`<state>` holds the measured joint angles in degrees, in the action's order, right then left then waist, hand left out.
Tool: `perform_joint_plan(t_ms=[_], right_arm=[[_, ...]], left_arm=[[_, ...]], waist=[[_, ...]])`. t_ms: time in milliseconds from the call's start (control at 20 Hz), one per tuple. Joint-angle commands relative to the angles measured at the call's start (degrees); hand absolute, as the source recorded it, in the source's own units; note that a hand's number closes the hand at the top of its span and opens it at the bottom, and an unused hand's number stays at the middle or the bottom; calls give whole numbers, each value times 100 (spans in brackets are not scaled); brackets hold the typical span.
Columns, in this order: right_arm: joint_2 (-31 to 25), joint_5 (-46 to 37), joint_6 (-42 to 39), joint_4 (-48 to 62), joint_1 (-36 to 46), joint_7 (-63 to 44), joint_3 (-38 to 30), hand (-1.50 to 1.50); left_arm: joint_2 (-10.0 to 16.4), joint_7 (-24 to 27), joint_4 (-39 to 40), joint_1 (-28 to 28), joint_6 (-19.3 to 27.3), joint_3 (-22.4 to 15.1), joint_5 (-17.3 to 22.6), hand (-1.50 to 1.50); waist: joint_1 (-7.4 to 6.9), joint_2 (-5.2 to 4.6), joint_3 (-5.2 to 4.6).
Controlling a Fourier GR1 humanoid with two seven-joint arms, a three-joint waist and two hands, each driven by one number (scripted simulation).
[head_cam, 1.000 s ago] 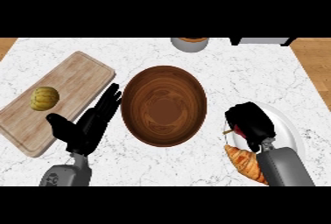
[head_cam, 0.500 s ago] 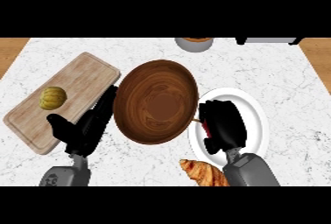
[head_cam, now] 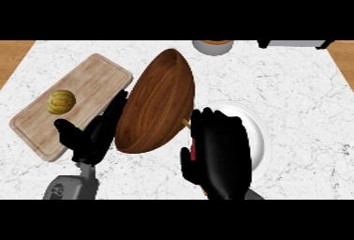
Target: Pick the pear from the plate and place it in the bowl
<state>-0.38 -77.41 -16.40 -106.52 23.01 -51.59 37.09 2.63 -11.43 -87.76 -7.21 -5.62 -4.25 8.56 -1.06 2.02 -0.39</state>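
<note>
Head view: your right hand (head_cam: 220,154) curls over the plate (head_cam: 257,136) near the counter's front edge, closed round the pear (head_cam: 195,151); only a red sliver shows. Your left hand (head_cam: 88,138) rests open just beside the bowl (head_cam: 155,103) mid-counter. You're past the grasp and lift, I judge; next, carry on left over the bowl.

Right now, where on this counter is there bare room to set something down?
Bare counter lies right of the white plate, out to the counter's edge, and behind it. The middle is crowded: cutting board, left hand, wooden bowl, right hand sit close together.
</note>
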Motion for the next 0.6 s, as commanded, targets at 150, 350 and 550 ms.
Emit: perform_joint_plan(t_ms=[150, 350, 550], right_arm=[[35, 396, -306, -427, 1138, -2384, 924, 150], [34, 616, -194, -81, 1748, -2925, 795, 150], [33, 1123, 148, 554, 2486, -2888, 140, 150]], left_arm=[[-189, 33, -79, -158, -64, -239, -15, 0], [-15, 154, 4, -119, -190, -85, 34, 0], [-258, 7, -94, -180, 8, -298, -46, 0]], waist=[[-158, -92, 6], [-163, -147, 9], [-187, -187, 21]])
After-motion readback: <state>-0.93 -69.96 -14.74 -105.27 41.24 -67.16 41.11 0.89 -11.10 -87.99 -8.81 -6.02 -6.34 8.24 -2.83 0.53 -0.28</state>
